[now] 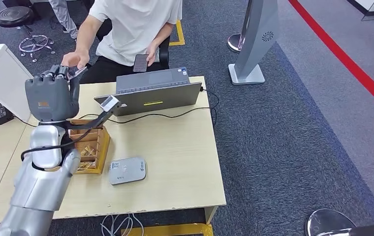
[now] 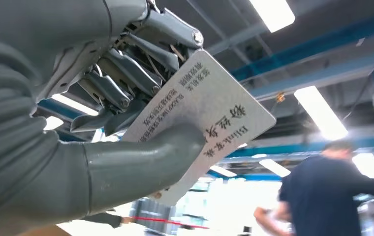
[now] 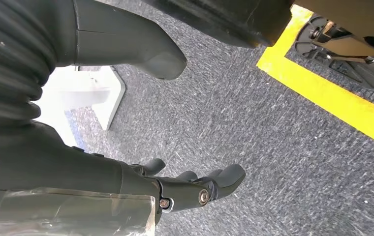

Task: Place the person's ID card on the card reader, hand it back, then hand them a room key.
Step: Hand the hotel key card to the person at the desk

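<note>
Up at the far-left edge of the surface [image 1: 175, 162], a card [image 2: 209, 105] is being held out by the left hand [image 1: 52, 96], pinched between thumb and fingers [image 2: 126, 73]. The person's hand [image 1: 75, 60] is right at the raised hand, touching or just about, so the handover looks to be in progress. Whether it's the ID card or the room key can be settled from the print; it reads as the ID card. From the wrist view, the card's long axis is seen running outward from the palm, free end pointing away toward the person. Only the left arm is close; the right hand [image 3: 195, 189] is seen hanging over carpet, loosely curled and holding nothing. Back on the surface, the card reader [image 1: 127, 170] is left bare beside the wooden box [image 1: 91, 145], near the laptop [image 1: 155, 91].
</note>
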### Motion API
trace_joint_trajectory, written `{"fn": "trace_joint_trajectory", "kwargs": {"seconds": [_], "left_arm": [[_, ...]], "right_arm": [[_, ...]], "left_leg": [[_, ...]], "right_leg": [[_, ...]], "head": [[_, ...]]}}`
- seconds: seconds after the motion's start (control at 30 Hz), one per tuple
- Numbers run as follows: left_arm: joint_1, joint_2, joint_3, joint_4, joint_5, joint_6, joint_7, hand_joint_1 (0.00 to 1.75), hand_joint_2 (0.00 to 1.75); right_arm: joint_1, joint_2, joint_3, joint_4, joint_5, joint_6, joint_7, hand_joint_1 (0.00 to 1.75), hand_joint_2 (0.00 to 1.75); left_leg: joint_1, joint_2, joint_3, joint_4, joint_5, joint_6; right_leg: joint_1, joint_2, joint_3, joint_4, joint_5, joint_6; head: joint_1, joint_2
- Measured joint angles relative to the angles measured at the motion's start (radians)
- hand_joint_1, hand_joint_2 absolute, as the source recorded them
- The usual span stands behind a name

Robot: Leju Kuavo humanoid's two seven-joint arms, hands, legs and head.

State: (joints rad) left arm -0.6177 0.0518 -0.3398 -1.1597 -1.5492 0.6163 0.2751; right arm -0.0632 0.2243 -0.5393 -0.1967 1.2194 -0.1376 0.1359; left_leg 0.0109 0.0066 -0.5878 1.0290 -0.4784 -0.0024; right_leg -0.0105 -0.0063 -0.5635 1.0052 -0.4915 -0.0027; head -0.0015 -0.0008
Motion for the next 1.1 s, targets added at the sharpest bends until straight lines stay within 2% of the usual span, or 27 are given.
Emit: {"fn": "trace_joint_trajectory", "kwargs": {"seconds": [0.07, 0.13, 0.2, 0.27, 0.57, 0.7, 0.8, 0.93, 1.1], "left_arm": [[-0.089, 0.013, -0.006, 0.127, 0.000, -0.004, 0.004, 1.75, 1.75], [-0.212, 0.027, -0.016, 0.326, 0.000, -0.008, 0.010, 1.75, 1.75], [-0.289, 0.033, -0.025, 0.467, 0.000, -0.009, 0.013, 0.87, 1.75], [-0.314, 0.035, -0.028, 0.516, 0.000, -0.009, 0.009, 0.00, 1.75], [-0.319, 0.032, -0.019, 0.559, 0.002, 0.005, -0.093, 0.00, 1.75], [-0.290, 0.012, 0.017, 0.531, 0.004, -0.004, -0.162, 0.00, 1.75], [-0.232, -0.012, 0.043, 0.440, 0.006, -0.064, -0.197, 0.00, 1.75], [-0.110, -0.041, 0.048, 0.239, 0.007, -0.198, -0.205, 0.00, 1.75], [-0.029, -0.055, 0.048, 0.084, 0.007, -0.236, -0.200, 0.00, 1.75]], "right_arm": [[-0.001, 0.000, 0.000, 0.000, 0.009, 0.003, -0.003, 0.00, 1.75], [-0.003, 0.001, 0.000, 0.000, 0.015, 0.007, -0.008, 0.00, 1.75], [-0.005, 0.002, 0.000, 0.000, 0.015, 0.010, -0.006, 0.00, 1.75], [-0.005, 0.002, 0.000, 0.000, 0.015, 0.012, 0.002, 0.00, 1.75], [-0.005, 0.002, -0.001, 0.000, 0.015, 0.012, 0.007, 0.00, 1.75], [-0.005, 0.002, -0.009, 0.000, 0.009, 0.010, 0.000, 0.00, 1.75], [-0.005, 0.002, -0.021, 0.000, -0.006, 0.006, -0.001, 0.00, 1.75], [-0.003, 0.002, -0.046, 0.000, -0.026, -0.005, -0.002, 0.00, 1.75], [-0.002, 0.002, -0.065, 0.001, -0.026, -0.008, -0.003, 0.00, 1.75]], "left_leg": [[0.000, 0.000, 0.000, 0.000, 0.001, 0.000], [0.000, 0.001, 0.000, 0.000, 0.001, 0.000], [0.000, 0.001, -0.001, 0.000, 0.001, 0.000], [0.000, 0.001, -0.001, 0.000, 0.001, 0.000], [0.000, 0.001, -0.001, 0.000, 0.001, 0.000], [0.000, 0.001, -0.001, 0.000, 0.001, 0.000], [0.000, 0.000, -0.001, 0.000, 0.001, 0.000], [-0.001, 0.000, -0.001, 0.000, 0.000, 0.000], [0.000, 0.000, -0.001, 0.000, 0.000, 0.000]], "right_leg": [[0.000, 0.000, 0.000, 0.000, 0.000, 0.000], [0.000, 0.001, -0.001, 0.000, 0.000, 0.000], [0.000, 0.002, -0.001, 0.001, 0.000, 0.000], [0.000, 0.002, -0.001, 0.001, 0.000, 0.000], [0.000, 0.002, -0.001, 0.001, 0.000, 0.000], [0.000, 0.002, -0.001, 0.001, 0.000, 0.000], [0.000, 0.001, -0.001, 0.001, 0.000, 0.000], [-0.001, 0.001, -0.001, 0.000, 0.000, 0.000], [-0.001, 0.001, -0.001, 0.000, 0.000, 0.000]], "head": [[0.000, 0.000], [0.000, 0.000], [0.000, 0.000], [0.000, 0.000], [0.000, 0.000], [0.000, 0.000], [0.000, 0.000], [0.000, 0.000], [0.000, 0.000]]}}
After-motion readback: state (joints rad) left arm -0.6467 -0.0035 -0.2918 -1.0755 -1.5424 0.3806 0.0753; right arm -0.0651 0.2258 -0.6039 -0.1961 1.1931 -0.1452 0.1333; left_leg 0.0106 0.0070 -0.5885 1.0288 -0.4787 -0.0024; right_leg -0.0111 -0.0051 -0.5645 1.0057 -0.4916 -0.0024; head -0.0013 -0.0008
